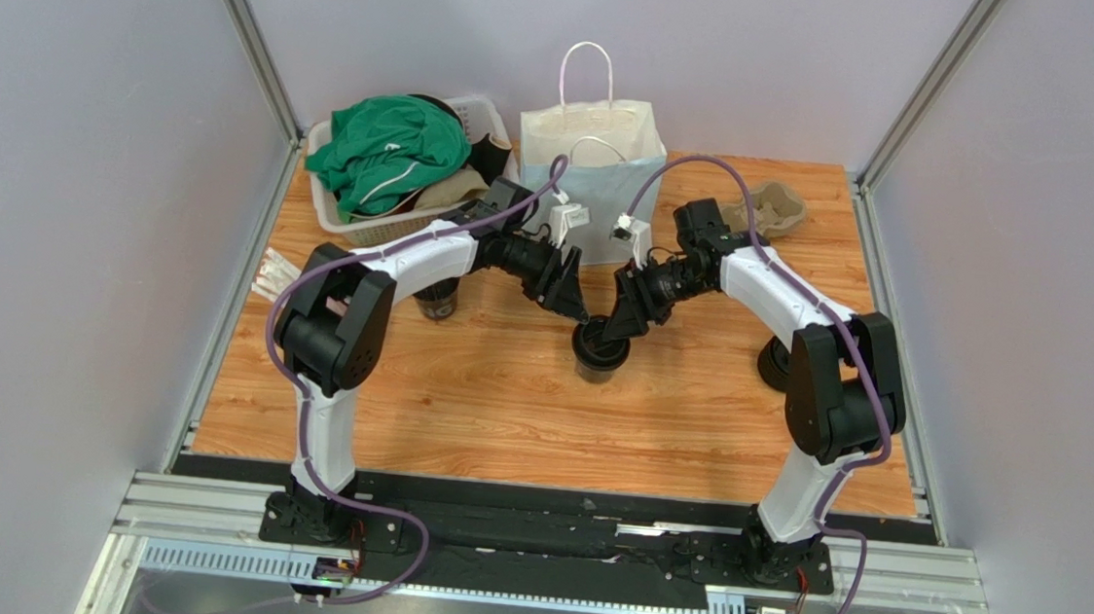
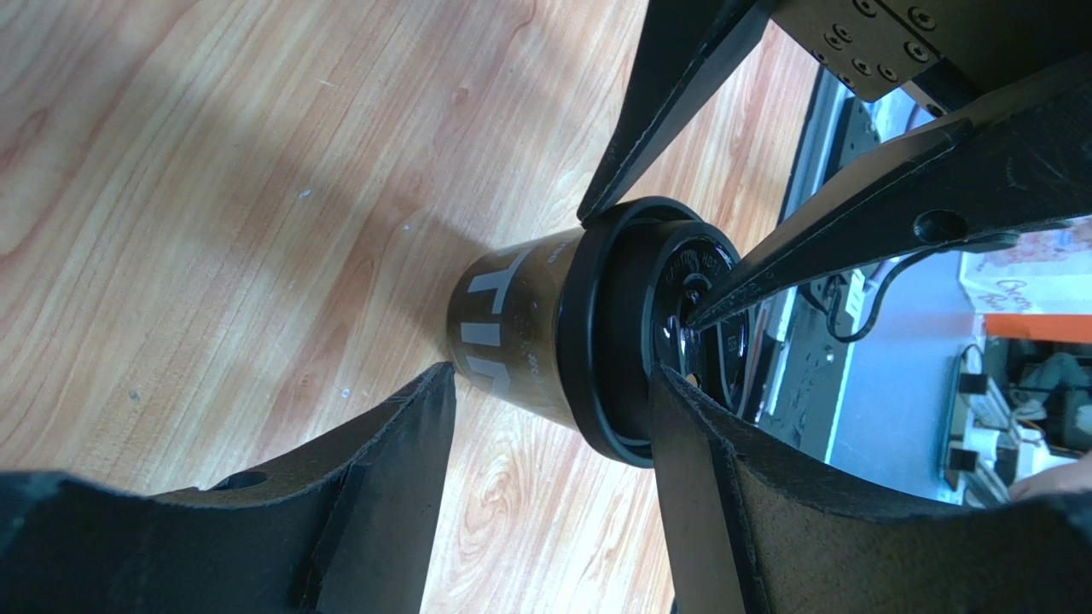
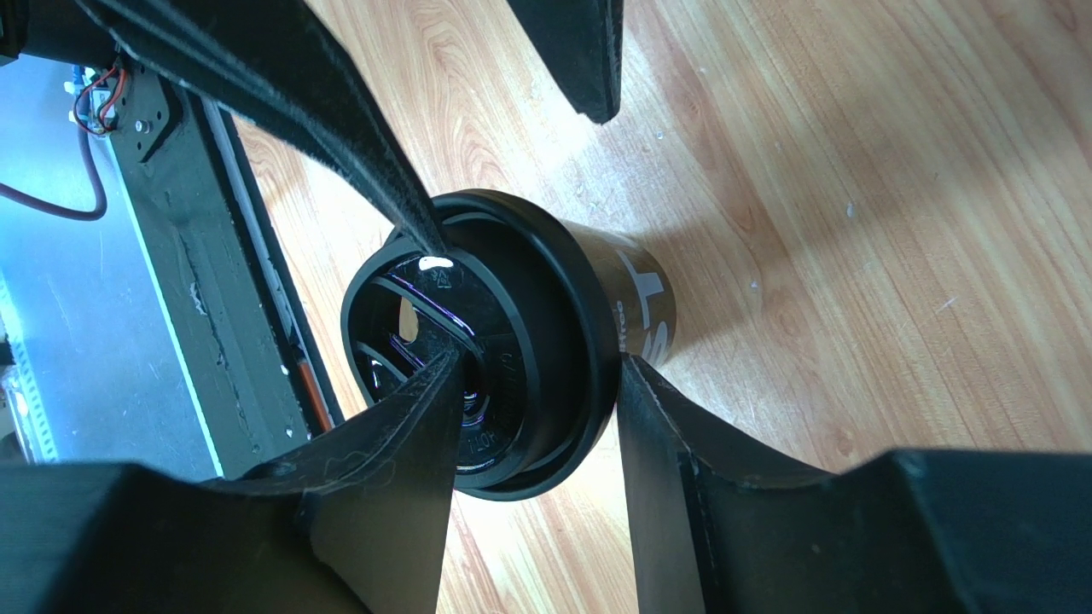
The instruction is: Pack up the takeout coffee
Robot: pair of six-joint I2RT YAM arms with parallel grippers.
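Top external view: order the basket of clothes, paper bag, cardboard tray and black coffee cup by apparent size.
1. basket of clothes
2. paper bag, nearly as large
3-4. cardboard tray and black coffee cup look alike; the cup is partly hidden, so unranked.

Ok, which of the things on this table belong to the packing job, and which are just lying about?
Job: coffee cup, paper bag.
Lying about: laundry basket, green clothes, cardboard tray, other cup, black round piece, white packets.
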